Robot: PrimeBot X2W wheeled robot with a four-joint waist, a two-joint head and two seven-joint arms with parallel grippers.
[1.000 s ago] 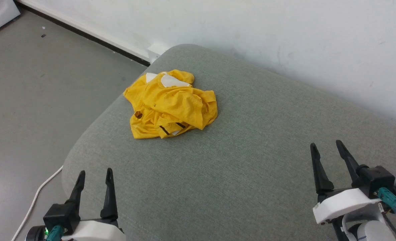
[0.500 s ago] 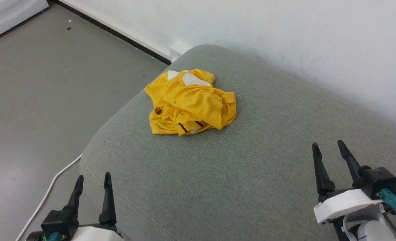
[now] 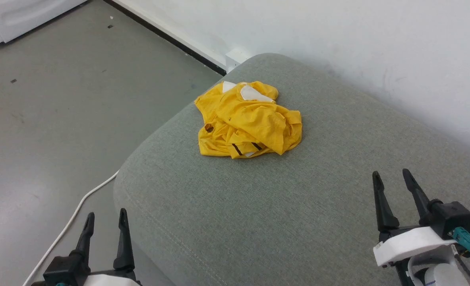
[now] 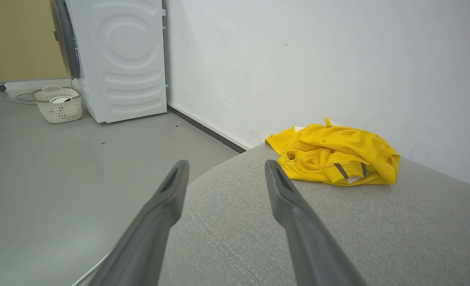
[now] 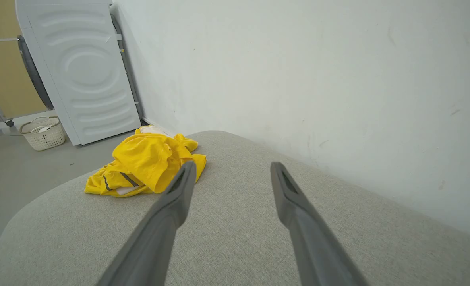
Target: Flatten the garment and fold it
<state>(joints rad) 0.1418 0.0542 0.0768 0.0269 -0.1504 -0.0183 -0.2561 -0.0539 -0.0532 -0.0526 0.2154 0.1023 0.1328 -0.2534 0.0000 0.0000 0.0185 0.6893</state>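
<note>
The garment (image 3: 248, 121) is a bright-yellow T-shirt lying crumpled in a heap near the far left corner of a grey-green upholstered surface (image 3: 298, 206); white patches and short black stripes show among its folds. It also appears ahead in the left wrist view (image 4: 336, 157) and left of the fingers in the right wrist view (image 5: 147, 163). My left gripper (image 3: 105, 216) is open at the lower left, over the cushion's near edge and the floor, well short of the shirt. My right gripper (image 3: 391, 174) is open at the lower right above the cushion, empty.
A white wall (image 3: 338, 39) runs close behind the cushion. Grey floor (image 3: 60, 99) lies to the left, with a white cable (image 3: 72, 220) trailing on it. A white washing machine (image 4: 123, 59) and a small laundry basket (image 4: 58, 105) stand farther off along the wall.
The head view has swung left, so the shirt and cushion sit further right in the picture. Both grippers stay open and low; the shirt has not been touched.
</note>
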